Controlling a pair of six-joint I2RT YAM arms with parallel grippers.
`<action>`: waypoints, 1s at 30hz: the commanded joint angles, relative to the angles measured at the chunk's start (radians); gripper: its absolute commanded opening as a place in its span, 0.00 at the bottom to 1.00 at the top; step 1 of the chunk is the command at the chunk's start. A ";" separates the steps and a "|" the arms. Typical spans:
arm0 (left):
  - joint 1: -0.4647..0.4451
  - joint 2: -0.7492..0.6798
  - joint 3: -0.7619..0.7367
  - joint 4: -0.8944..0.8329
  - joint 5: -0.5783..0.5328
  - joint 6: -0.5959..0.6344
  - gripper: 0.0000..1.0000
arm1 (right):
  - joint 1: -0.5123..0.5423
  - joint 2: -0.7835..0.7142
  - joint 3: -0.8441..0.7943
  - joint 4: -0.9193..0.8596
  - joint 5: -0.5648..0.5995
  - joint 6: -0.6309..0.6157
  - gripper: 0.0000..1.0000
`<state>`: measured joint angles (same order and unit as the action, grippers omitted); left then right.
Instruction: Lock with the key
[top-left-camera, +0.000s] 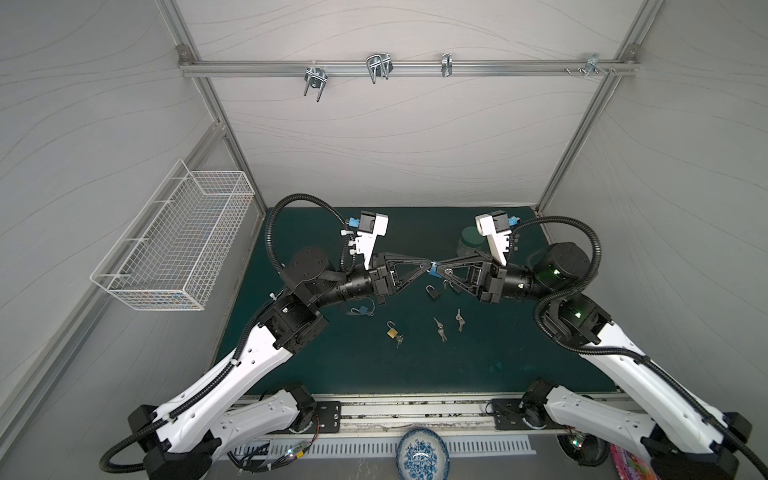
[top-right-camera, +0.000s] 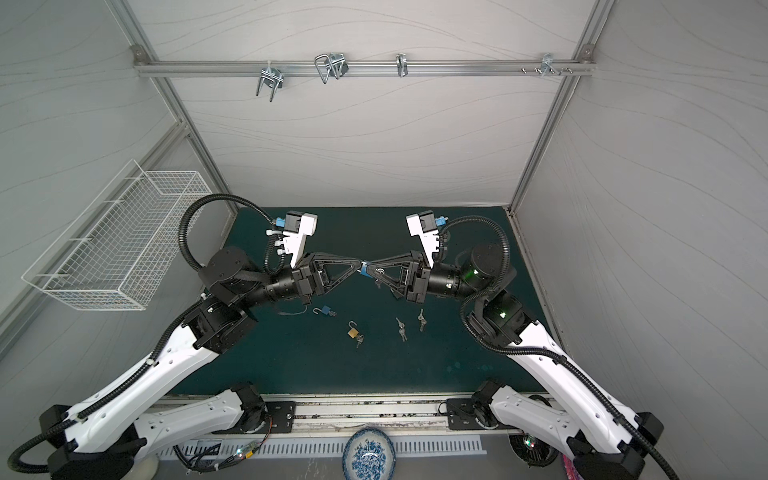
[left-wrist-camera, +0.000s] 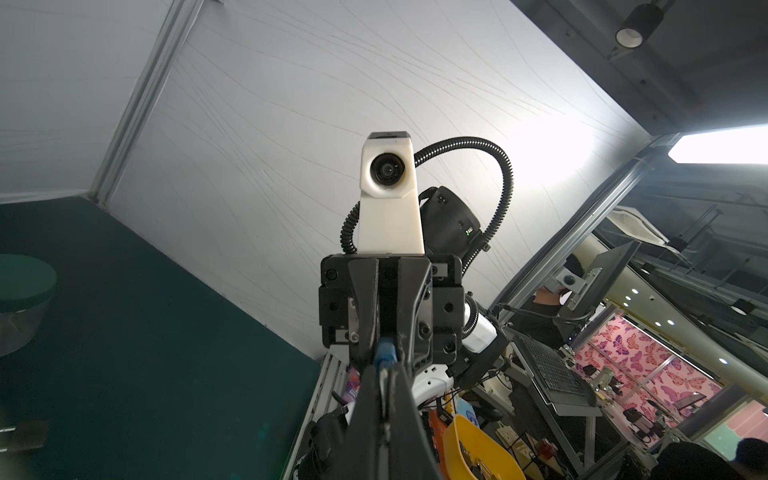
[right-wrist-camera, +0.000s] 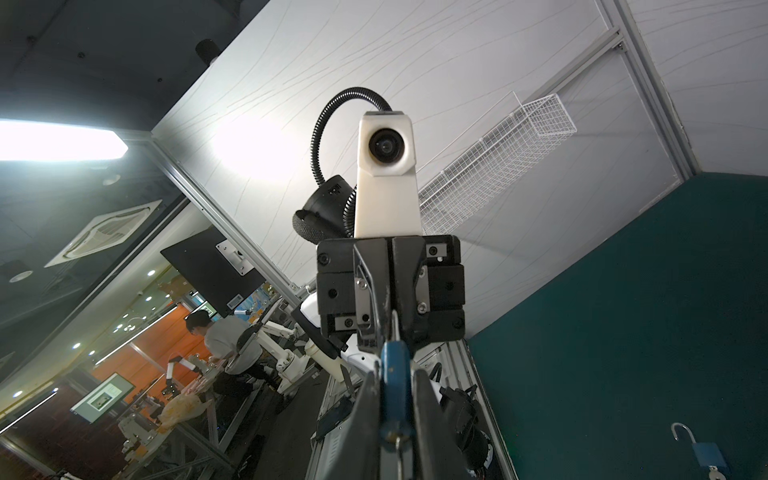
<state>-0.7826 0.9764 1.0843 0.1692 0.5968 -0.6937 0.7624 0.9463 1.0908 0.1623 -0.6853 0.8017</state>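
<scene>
Overall, a dark green tabletop (top-left-camera: 415, 374) sits inside white panel walls on an aluminium frame, with a wire basket (top-left-camera: 174, 245) on the left wall and a hook rail (top-left-camera: 407, 68) across the back. Above its middle the right gripper (top-left-camera: 441, 268) pinches a blue padlock (top-left-camera: 434, 271). The left gripper (top-left-camera: 426, 265), pressed together, meets it; what it nips is too small to tell. Nearby lie a black padlock (top-left-camera: 433, 292), a brass padlock (top-left-camera: 392, 331) and two key bunches (top-left-camera: 439, 328).
</scene>
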 joint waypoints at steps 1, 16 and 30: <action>-0.086 0.056 -0.036 -0.091 0.088 0.041 0.00 | 0.013 0.051 0.052 0.081 0.056 0.003 0.00; 0.085 -0.083 -0.047 -0.091 0.044 -0.034 0.06 | 0.004 -0.044 0.019 -0.145 0.089 -0.142 0.00; 0.107 -0.095 0.007 -0.151 0.130 0.016 0.46 | -0.080 -0.073 0.085 -0.378 -0.068 -0.210 0.00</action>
<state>-0.6811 0.8734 1.0508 -0.0189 0.6518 -0.6830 0.6971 0.8860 1.1416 -0.1844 -0.6891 0.5999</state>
